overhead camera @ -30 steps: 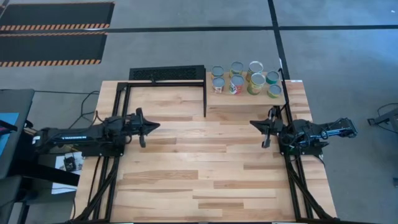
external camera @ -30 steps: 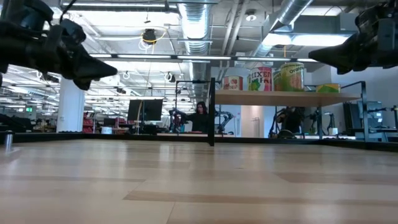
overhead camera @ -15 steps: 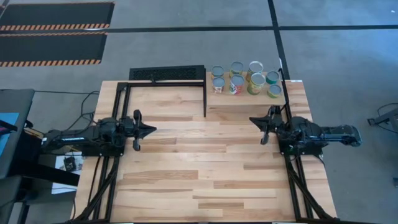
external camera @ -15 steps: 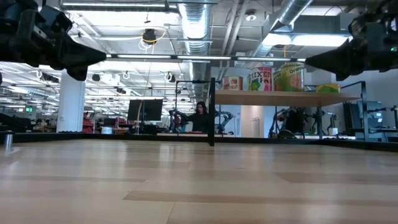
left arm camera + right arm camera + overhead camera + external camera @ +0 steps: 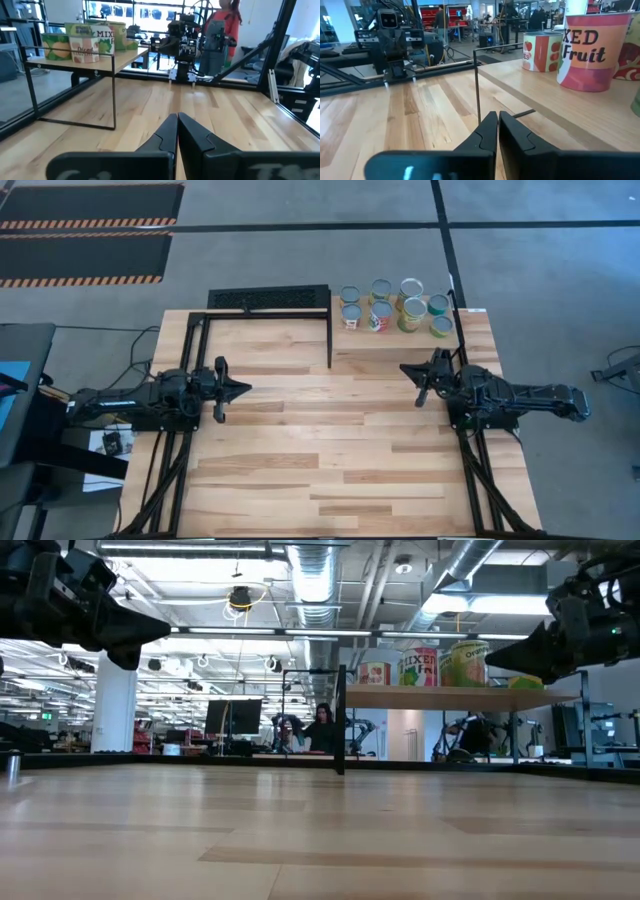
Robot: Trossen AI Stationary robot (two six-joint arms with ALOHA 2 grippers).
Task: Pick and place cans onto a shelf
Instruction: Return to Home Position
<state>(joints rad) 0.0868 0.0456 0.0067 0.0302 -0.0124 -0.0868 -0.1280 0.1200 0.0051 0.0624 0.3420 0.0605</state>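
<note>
Several cans (image 5: 395,307) with silvery tops stand upright in a cluster on the raised wooden shelf (image 5: 400,345) at the table's far right; they also show in the low view (image 5: 430,665), the left wrist view (image 5: 90,41) and the right wrist view (image 5: 590,50). My left gripper (image 5: 246,388) is shut and empty above the table's left side. My right gripper (image 5: 404,369) is shut and empty above the table's right side, just near of the shelf. The two grippers point at each other.
A black perforated rack (image 5: 268,298) sits at the far edge, left of the shelf. A thin black bar (image 5: 330,330) edges the shelf's left side. Bare wooden tabletop (image 5: 330,450) lies between and in front of the arms. People show in the room beyond.
My left gripper has drawn back toward the table's left edge and then stayed still. My right arm has stretched out level and its gripper has crept toward the far edge and the shelf. The cans have not moved.
</note>
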